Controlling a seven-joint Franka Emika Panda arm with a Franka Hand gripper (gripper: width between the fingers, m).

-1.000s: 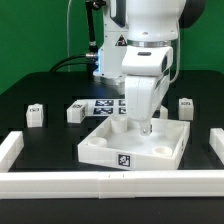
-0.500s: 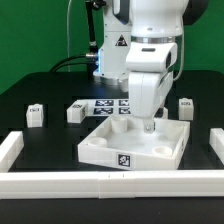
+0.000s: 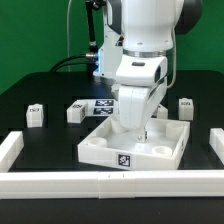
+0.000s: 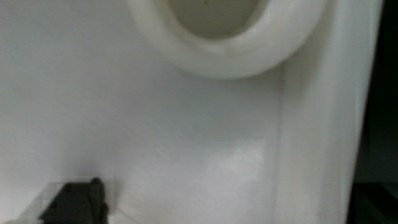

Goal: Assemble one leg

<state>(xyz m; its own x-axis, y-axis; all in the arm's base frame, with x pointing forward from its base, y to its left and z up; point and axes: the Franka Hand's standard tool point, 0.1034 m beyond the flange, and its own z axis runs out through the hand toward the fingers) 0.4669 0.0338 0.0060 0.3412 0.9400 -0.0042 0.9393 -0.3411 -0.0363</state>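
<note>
Just behind the front rim bar [image 3: 110,183], your white square panel [image 3: 100,150] lies flat on the black table [image 3: 40,140]. The gripper [image 3: 138,128] is down at its surface, and the wrist view puts it close beside one round corner recess [image 4: 214,62]. Half a second ago the wrist housing stood upright over that spot. Now it has moved down and toward the exterior view's left, its tilt about unchanged, and the tip has moved with it. You cannot tell whether the pincer is open or closed. The wrist view shows one dark fingertip [image 4: 75,202] clearly against bare white panel, and in the exterior view the tip shows just below the arm's own bulk. No leg can be seen in its grasp. Beyond the panel, the legs sit on the table, apart from it and unmoved over the last second. One leg [image 3: 35,114] is far out on the exterior view's left, a second leg [image 3: 75,112] is nearer the middle, and a third leg [image 3: 186,105] is on the exterior view's right. The marker board [image 3: 103,105] lies farther back, between the second and third. Judged from this, the wrist's move is a lowering to the panel, and no leg has yet been seated. You should expect a reach back to the row of legs before any fitting.
</note>
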